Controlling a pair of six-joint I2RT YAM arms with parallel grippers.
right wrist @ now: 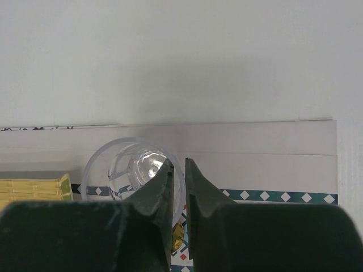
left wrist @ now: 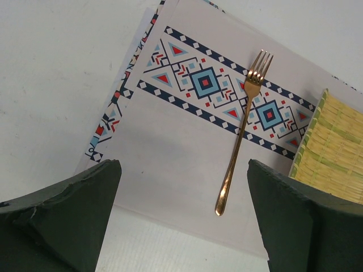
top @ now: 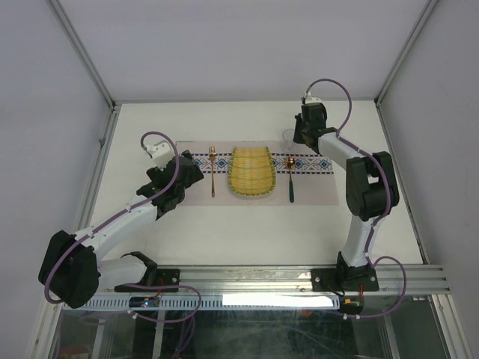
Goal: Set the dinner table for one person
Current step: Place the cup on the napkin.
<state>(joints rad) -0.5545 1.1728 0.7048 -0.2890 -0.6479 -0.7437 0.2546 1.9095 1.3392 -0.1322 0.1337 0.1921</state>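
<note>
The dinner table point(top: 247, 232) is a wide white top. On it lies a pale placemat point(top: 224, 196) with a blue-red band. A gold fork point(top: 212, 176) rests on the placemat, left of a yellow woven mat point(top: 251, 172), and a spoon point(top: 291, 183) with a dark handle lies to the mat's right. My left gripper point(left wrist: 184, 218) hangs open over the placemat's left part, with the fork's point(left wrist: 241, 130) handle end just ahead of the fingers and untouched. My right gripper point(right wrist: 178, 164) is shut on the rim of a clear glass point(right wrist: 122, 167), one finger inside and one outside, at the placemat's far right point(top: 287, 136).
A metal rail point(top: 299, 278) runs along the near edge between the arm bases. Grey walls and frame posts point(top: 97, 149) close in the table's left, right and back sides. Under the right gripper the spoon's gold bowl point(right wrist: 177, 235) shows.
</note>
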